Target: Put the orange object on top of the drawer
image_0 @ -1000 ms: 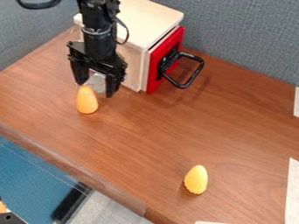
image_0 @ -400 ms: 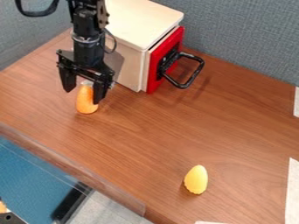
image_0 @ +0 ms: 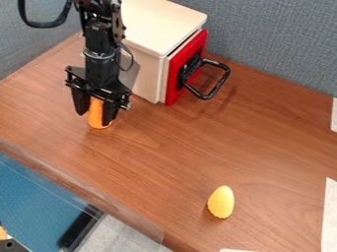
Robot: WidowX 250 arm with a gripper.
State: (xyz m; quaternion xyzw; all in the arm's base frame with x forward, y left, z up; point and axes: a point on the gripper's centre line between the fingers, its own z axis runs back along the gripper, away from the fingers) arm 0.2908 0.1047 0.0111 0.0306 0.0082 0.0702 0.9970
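Orange obj. (image_0: 95, 114): standing upright on surface (image_0: 178, 152), betw. 9 & 10 o'clock in view, tapered end up, betw. end effector's (image_0: 95, 118) fingers.
End effector: pointing down, fingers standing part-open, approx. obj.-width apart; no firm grip showing.
Drawer (image_0: 150, 24): sitting nr. 12 o'clock, flat top waiting bare; handle (image_0: 208, 93) jutting toward 1 o'clock.
Yellow obj. (image_0: 221, 202): resting at 5 o'clock, well apart; low risk.

Risks, est.:
(a) Slip: the right-hand finger is overlapping obj.'s front, poss. off-centre; closing may be squeezing it out or tipping it.
(b) Taper: if pads are gripping too high, obj. may be sliding down during lift.
(c) Collision: low lift toward 1 o'clock may be knocking obj. on drawer's side.
(d) Roll-off: rounded shape, if releasing tilted or nr. edge.
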